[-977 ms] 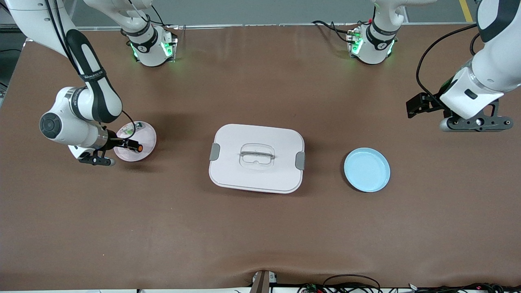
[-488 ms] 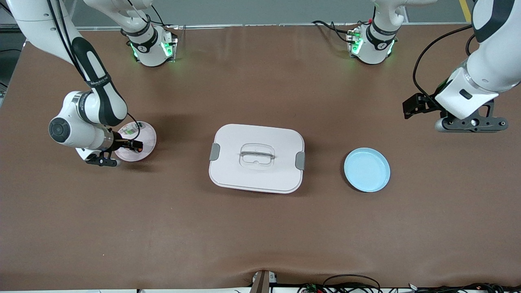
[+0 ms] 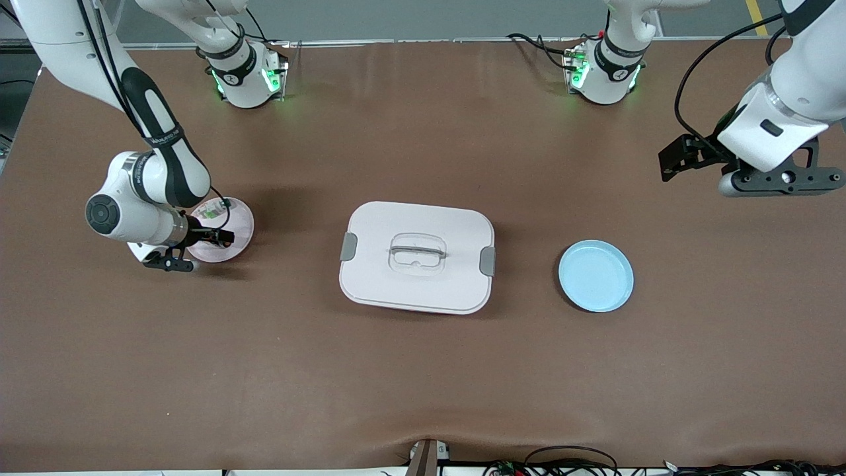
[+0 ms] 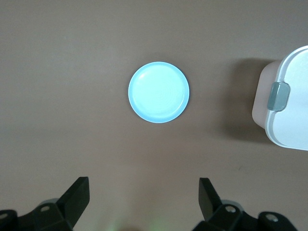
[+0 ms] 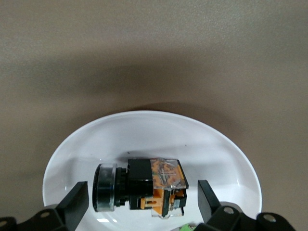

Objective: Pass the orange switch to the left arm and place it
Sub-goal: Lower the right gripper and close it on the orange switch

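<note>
Straddling the small black cylindrical orange switch point(image 5: 142, 186) with its fingers spread, the right arm's black two-finger tool point(image 5: 143, 204) hangs low over a pale round plate point(image 3: 236, 225) at the right arm's end of the brown desk point(image 3: 423, 370). The right wrist view shows the switch lying on its side inside this plate point(image 5: 144, 130), a finger to each side of it with a gap left to each, so nothing is pinched. Its dark rounded end points one way and its orange-marked block with a clear cover the other. A scrap of whitish-green part point(image 5: 188, 226) peeks in at the edge of that view, just beside the switch; in the front view it sits on the plate point(image 3: 211, 210) farther from the front camera than the tool point(image 3: 221, 236).

Near the desk's middle stands the large white rounded-rectangular box point(image 3: 417, 256) with grey side clasps and a clear handle on its lid, well apart from the pale plate. Beside it, toward the left arm's end, lies an empty-looking light-blue round plate point(image 3: 595, 276).

The left arm waits, its black tool point(image 4: 144, 202) raised over bare desk near that blue plate point(image 4: 159, 92), fingers spread wide and holding nothing; its wrist view also catches a corner of the box point(image 4: 288, 110).
</note>
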Robot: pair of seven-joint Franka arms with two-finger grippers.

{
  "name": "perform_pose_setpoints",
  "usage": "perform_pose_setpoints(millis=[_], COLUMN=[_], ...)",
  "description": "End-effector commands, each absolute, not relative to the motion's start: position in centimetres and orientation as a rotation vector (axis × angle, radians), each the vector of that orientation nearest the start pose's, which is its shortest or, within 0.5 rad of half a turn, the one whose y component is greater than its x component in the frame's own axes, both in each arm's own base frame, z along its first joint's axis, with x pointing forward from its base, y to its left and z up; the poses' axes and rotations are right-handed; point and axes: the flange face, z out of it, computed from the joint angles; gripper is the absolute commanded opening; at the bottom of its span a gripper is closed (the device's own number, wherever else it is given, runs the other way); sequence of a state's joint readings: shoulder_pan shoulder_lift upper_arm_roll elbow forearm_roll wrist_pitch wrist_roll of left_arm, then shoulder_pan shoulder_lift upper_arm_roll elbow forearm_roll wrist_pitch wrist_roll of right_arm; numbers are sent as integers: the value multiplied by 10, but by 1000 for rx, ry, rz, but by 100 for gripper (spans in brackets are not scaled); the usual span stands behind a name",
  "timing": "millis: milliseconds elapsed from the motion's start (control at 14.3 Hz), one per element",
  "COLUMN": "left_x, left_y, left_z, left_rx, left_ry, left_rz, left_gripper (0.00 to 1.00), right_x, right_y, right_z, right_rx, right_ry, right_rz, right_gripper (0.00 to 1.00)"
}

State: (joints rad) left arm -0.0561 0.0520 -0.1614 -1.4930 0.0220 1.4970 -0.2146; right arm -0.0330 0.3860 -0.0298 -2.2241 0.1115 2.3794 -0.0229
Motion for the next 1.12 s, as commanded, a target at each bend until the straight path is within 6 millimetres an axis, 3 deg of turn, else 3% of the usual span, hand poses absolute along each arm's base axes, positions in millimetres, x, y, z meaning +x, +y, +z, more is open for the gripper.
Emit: perform_pose_setpoints(millis=[0, 349, 558, 628, 767, 1047], left_x=[549, 542, 540, 540, 539, 540], left_y=[-117, -110, -114, -114, -117, -113], left_z=[632, 647, 648, 646, 640, 640], left_rx=[-3094, -3109, -3095, -3093, -3090, -3092], left_ry=[-7, -6, -6, -4, 6, -3], left_rz=[62, 25, 32, 36, 57, 63], left_gripper=[100, 100, 100, 100, 100, 100], right_x=[521, 521, 521, 521, 522, 522], right_y=[-32, -32, -31, -31, -31, -31], right_z=[177, 174, 175, 175, 175, 178], right_rx=[-3043, -3045, -3046, -3046, -3045, -3042], right_ry=[201, 202, 179, 158, 141, 121], right_rz=[342, 332, 329, 328, 330, 336], right_gripper=[100, 98, 49, 37, 25, 22])
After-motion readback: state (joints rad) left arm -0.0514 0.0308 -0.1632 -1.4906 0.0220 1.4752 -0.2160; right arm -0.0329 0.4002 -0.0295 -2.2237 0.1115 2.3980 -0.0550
